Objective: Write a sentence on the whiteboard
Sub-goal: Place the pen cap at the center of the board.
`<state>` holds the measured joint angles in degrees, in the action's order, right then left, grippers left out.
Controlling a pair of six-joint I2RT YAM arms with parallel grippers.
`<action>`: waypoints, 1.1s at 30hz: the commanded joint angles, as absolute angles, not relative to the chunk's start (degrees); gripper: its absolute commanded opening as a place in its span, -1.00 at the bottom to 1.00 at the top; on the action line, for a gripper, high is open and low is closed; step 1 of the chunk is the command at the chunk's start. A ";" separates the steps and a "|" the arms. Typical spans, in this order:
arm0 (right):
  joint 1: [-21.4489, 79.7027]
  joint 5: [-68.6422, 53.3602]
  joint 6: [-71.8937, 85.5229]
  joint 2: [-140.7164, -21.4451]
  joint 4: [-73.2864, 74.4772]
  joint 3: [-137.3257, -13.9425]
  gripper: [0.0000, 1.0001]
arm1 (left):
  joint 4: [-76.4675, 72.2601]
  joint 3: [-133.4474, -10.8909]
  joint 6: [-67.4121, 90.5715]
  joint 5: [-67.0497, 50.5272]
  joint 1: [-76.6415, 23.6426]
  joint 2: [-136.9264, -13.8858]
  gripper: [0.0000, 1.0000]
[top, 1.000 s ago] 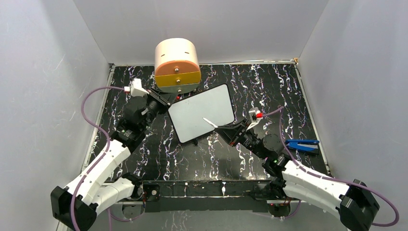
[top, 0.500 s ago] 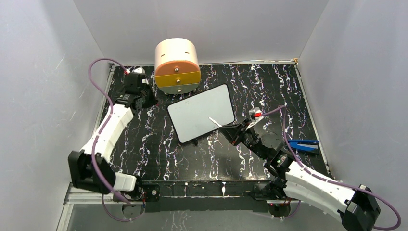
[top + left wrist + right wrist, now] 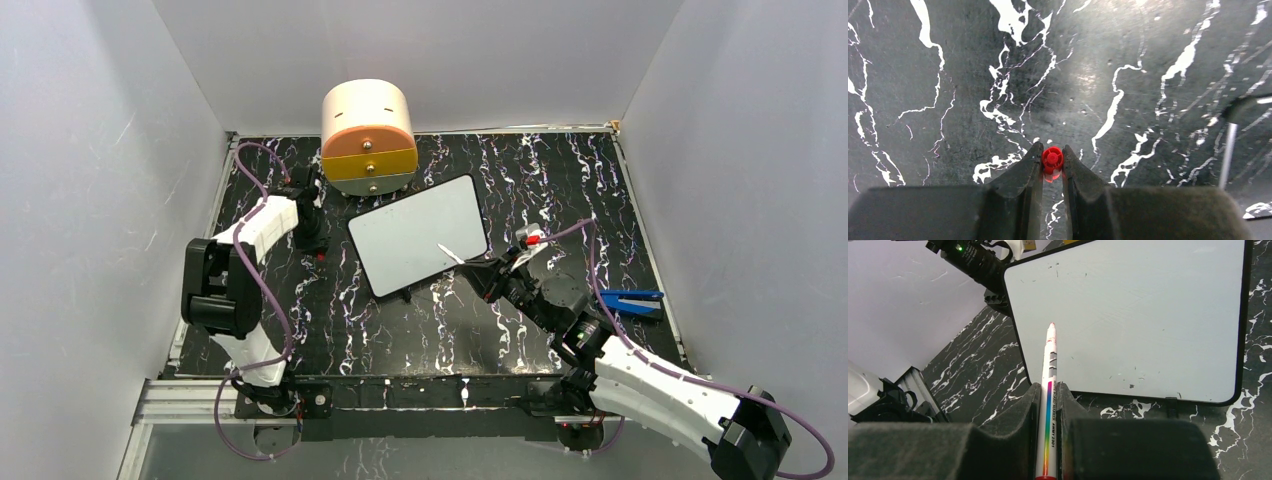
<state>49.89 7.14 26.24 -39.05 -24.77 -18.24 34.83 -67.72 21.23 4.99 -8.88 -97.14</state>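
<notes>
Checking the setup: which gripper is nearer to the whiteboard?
Right. The right gripper, at the whiteboard edge, holds the marker over it; the left gripper is apart, to its left.

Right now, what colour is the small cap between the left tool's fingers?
Red. The cap shows best in the left wrist view.

On my right wrist camera I can read print running lengthwise down the white barrel of the marker (image 3: 1050, 357), which is clamped in the right gripper (image 3: 1049, 386). Black capitals beside a rainbow stripe end in "AWMY 2301". A finer line alongside looks like "WHITE BOARD MARKER", but it is too small for me to be sure.
</notes>
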 commanded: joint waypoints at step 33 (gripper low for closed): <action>50.06 3.98 21.76 -45.07 -14.94 -31.41 -1.00 | 32.08 -65.37 19.34 0.66 -1.15 -88.60 0.63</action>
<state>49.89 4.73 23.27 -44.93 -16.99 -26.61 34.76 -66.39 19.35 4.56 -3.25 -98.54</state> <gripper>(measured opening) 0.206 0.792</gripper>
